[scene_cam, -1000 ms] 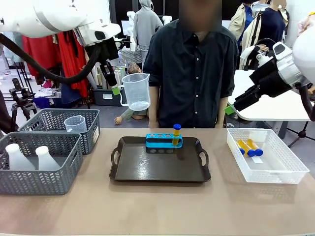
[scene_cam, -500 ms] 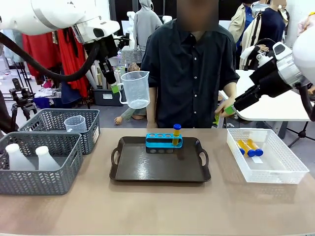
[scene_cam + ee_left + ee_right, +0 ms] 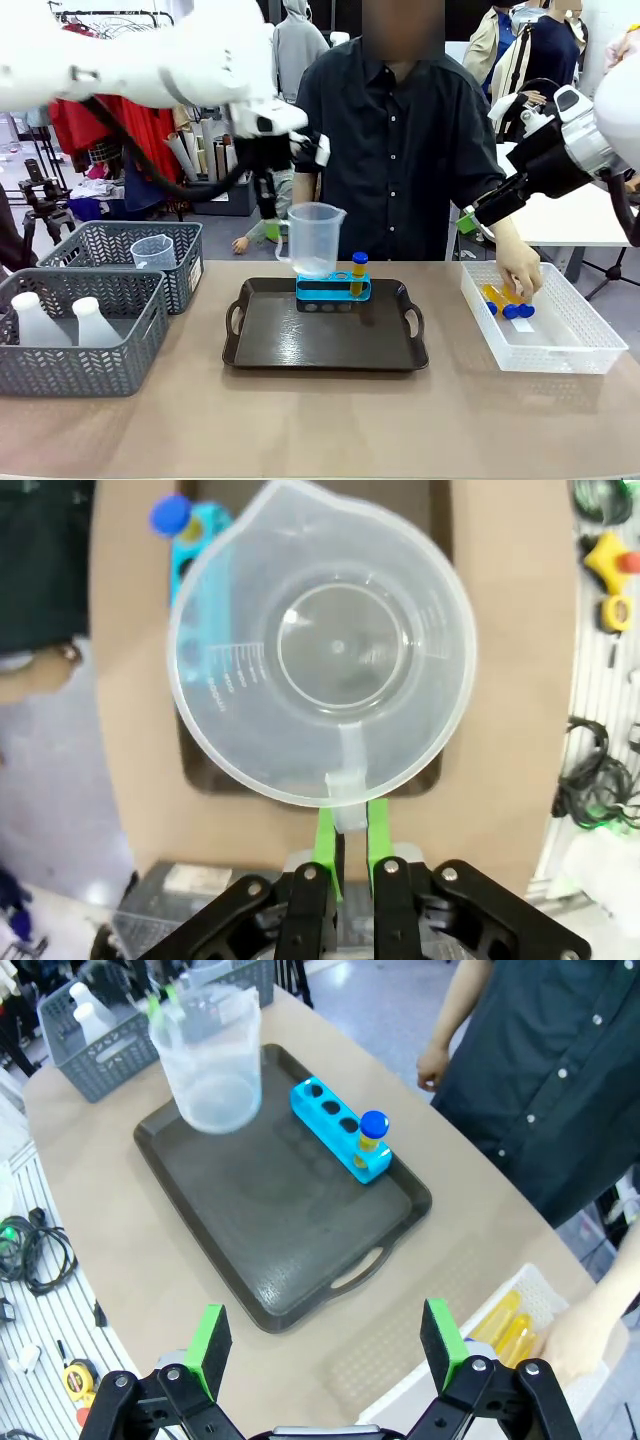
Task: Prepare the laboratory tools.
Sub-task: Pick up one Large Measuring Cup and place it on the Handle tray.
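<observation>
The left tool (image 3: 347, 825) is closed on the handle of the beaker (image 3: 312, 240), over the left part of the tray (image 3: 325, 350), just beside the rack (image 3: 322, 291). The right tool (image 3: 325, 1343) is wide open and empty.

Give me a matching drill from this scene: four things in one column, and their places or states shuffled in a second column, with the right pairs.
Things:
1. measuring beaker
2. blue rack
3. person's hand
4. right tool

Places or states:
A. open, holding nothing
B. standing on the dark tray, one capped tube in it
C. gripped by its handle in the left tool
D. reaching into the white basket, at the amber tubes

Pairs: 1-C, 2-B, 3-D, 4-A
</observation>
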Available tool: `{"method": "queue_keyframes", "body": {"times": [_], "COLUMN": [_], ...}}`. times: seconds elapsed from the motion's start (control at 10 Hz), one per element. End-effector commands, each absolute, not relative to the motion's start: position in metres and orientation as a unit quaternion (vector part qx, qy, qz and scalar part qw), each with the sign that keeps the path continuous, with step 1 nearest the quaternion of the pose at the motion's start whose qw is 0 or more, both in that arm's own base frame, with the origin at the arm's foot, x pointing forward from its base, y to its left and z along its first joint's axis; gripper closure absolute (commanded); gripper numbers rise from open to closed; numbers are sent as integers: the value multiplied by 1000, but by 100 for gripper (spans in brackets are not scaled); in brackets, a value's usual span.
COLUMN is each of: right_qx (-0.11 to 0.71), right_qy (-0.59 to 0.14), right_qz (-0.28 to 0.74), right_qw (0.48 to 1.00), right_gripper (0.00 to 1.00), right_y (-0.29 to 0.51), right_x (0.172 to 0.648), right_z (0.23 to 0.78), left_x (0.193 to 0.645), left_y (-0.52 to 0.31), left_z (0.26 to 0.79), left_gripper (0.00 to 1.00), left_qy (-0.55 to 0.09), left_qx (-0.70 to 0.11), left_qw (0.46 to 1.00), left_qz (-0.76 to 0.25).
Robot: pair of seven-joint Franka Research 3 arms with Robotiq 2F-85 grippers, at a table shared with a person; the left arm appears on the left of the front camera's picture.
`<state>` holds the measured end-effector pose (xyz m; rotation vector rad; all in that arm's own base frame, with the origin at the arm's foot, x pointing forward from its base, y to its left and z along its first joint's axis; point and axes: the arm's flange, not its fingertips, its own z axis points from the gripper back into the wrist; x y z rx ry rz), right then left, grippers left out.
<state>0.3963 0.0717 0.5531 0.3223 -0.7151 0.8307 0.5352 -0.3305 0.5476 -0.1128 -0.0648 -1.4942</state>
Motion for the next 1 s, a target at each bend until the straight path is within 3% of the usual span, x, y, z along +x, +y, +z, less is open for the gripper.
{"method": "queue_keyframes", "body": {"times": [0.0, 0.9], "right_qx": [166, 166], "right_qy": [-342, -342], "right_qz": [393, 393], "right_qw": [837, 837], "right_gripper": [0, 0], "right_y": [71, 71], "right_x": [397, 397], "right_z": [553, 553], "left_x": [556, 539], "left_y": [-359, -449], "left_z": [539, 420], "left_gripper": [100, 100], "left_qy": [-12, -43], "left_qx": [-50, -41], "left_qw": [696, 614], "left_qz": [-716, -787]}}
